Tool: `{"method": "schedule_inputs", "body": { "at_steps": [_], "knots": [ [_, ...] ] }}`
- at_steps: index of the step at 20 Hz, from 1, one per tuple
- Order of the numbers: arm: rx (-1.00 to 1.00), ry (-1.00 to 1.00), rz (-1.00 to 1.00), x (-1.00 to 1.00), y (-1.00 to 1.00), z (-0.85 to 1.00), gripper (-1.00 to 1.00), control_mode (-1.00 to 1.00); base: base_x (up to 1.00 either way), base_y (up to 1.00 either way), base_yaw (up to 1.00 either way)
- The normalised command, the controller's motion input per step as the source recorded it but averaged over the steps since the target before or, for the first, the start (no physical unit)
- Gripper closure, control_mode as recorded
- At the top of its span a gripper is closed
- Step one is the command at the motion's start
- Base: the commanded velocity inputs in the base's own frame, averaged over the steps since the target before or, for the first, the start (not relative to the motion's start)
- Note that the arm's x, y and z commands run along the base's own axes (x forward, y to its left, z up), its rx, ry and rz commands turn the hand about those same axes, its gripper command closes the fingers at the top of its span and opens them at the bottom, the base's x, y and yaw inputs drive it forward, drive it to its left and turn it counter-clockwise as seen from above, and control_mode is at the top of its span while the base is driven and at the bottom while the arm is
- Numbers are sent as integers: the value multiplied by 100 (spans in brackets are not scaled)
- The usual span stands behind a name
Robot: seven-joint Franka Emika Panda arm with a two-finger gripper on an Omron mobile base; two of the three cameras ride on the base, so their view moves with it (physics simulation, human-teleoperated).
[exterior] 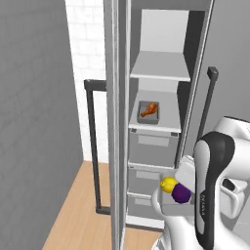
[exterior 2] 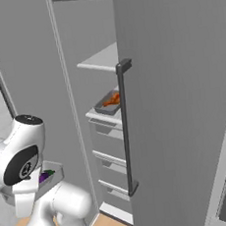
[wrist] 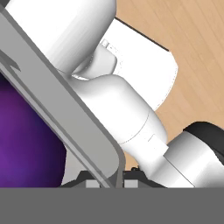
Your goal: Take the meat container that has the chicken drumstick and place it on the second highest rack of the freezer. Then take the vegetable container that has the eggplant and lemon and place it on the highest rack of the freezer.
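The freezer [exterior: 195, 44] stands open. A grey meat container [exterior: 149, 112] with the chicken drumstick [exterior: 150, 109] rests on the second highest rack [exterior: 168, 124], just above the grey drawers [exterior: 152, 149]; it shows in the right base view too [exterior 2: 108, 103]. The highest rack [exterior: 160, 68] is bare. Low in front of the drawers, the vegetable container [exterior: 172, 210] carries the lemon [exterior: 169, 184] and the eggplant [exterior: 181, 194]. In the hand view my gripper [wrist: 107, 176] is shut on this container's grey rim [wrist: 65, 118], with the eggplant [wrist: 22, 144] close beside it.
A door panel [exterior: 117, 122] stands edge-on left of the opening, with a dark bar handle [exterior: 93, 146] beyond it. Another long bar handle [exterior 2: 125, 128] runs down the grey panel on the right. A wooden floor [exterior: 78, 210] lies below, and a grey wall [exterior: 34, 122] closes the left.
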Motion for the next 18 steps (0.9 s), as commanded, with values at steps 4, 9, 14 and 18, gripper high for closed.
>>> {"method": "schedule_inputs", "body": {
  "at_steps": [4,9,14,18],
  "knots": [
    [0,0,0,0,0,0,100,100,30,1,-8],
    [0,0,0,0,0,0,100,100,66,0,0],
    [0,0,0,0,0,0,100,100,45,0,0],
    [0,0,0,0,0,0,100,100,11,0,0]
  ]
}}
